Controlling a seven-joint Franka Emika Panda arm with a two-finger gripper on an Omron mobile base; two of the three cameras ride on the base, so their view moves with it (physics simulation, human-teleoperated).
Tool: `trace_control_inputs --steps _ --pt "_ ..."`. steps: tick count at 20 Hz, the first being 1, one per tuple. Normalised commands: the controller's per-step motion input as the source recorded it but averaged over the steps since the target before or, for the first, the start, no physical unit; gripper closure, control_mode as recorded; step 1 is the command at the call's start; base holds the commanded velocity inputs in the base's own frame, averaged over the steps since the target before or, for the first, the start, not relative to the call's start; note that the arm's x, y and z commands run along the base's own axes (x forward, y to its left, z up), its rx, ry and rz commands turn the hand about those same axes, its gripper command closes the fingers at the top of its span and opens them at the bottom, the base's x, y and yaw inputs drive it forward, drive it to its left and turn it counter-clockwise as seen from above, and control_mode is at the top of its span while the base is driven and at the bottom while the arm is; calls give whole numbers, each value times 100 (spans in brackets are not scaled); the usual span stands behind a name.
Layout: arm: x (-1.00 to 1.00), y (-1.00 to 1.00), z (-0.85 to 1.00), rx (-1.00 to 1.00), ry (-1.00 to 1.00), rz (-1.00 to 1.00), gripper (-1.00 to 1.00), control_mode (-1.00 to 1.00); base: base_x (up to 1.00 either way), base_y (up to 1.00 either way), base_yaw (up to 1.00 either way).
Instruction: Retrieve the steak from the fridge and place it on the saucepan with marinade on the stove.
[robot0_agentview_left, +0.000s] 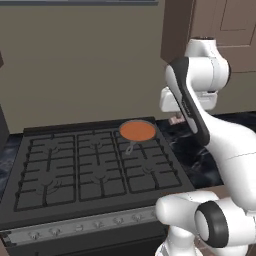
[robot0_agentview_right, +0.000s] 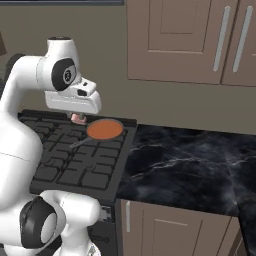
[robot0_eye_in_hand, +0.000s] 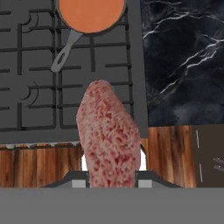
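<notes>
My gripper (robot0_eye_in_hand: 111, 180) is shut on the steak (robot0_eye_in_hand: 109, 135), a pinkish-red marbled slab that hangs from between the fingers. I hold it in the air over the right part of the stove (robot0_agentview_left: 75, 170). A bit of the steak (robot0_agentview_right: 77, 118) peeks out under the white hand, and the gripper (robot0_agentview_left: 176, 120) appears just right of the pan. The saucepan (robot0_agentview_left: 137, 131) sits on the back right burner, filled with smooth orange-red marinade (robot0_eye_in_hand: 91, 15), its grey handle (robot0_eye_in_hand: 65, 50) pointing to the front. The steak hangs apart from the saucepan (robot0_agentview_right: 104, 129). The fridge is out of view.
A black marble counter (robot0_agentview_right: 190, 165) adjoins the stove on the right. Brown wall cabinets (robot0_agentview_right: 190, 40) hang above it. The stove's silver knob strip (robot0_agentview_left: 75, 227) runs along its front. Wooden floor (robot0_eye_in_hand: 35, 162) lies below the stove's front edge.
</notes>
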Motion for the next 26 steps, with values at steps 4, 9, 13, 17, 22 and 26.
trace_control_inputs --steps 4,9,13,17,22,26 --pt "44 1 -25 0 -9 0 100 -100 0 0 0" --pt "46 6 -19 0 -5 0 100 -100 0 0 0" --pt "25 0 -20 0 -3 0 100 -100 0 0 0" --pt "21 4 -20 0 -4 0 100 -100 0 0 0" --pt "33 9 -28 0 -1 0 100 -100 0 0 0" --pt "39 11 -32 0 0 0 100 -100 0 0 0"
